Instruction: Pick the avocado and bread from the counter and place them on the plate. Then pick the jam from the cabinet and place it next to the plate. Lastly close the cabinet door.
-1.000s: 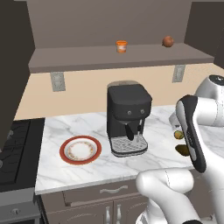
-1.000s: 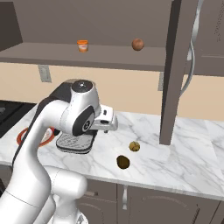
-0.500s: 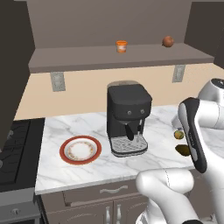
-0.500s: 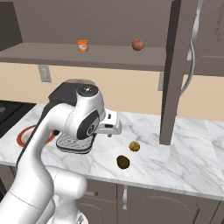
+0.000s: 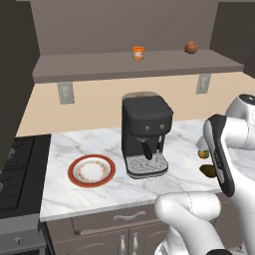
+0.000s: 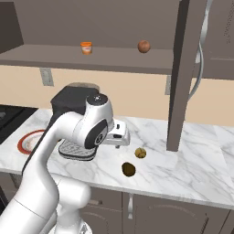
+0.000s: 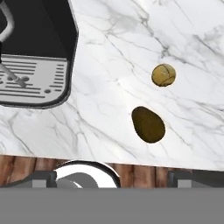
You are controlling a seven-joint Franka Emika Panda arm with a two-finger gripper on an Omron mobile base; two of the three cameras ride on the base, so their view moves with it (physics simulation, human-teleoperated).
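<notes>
Bench (image 6: 192,164) broad, open marble right of coffee machine (image 5: 145,134); front edge close to avocado, so approach from above; plate (image 5: 91,171) well apart, left past machine; avocado (image 7: 148,124) near front edge, looks light, firm, rounded, slippery, so grip across narrow middle; bread (image 7: 163,75) just behind, likely soft; my fingers (image 6: 122,135) spread wide, empty.
</notes>
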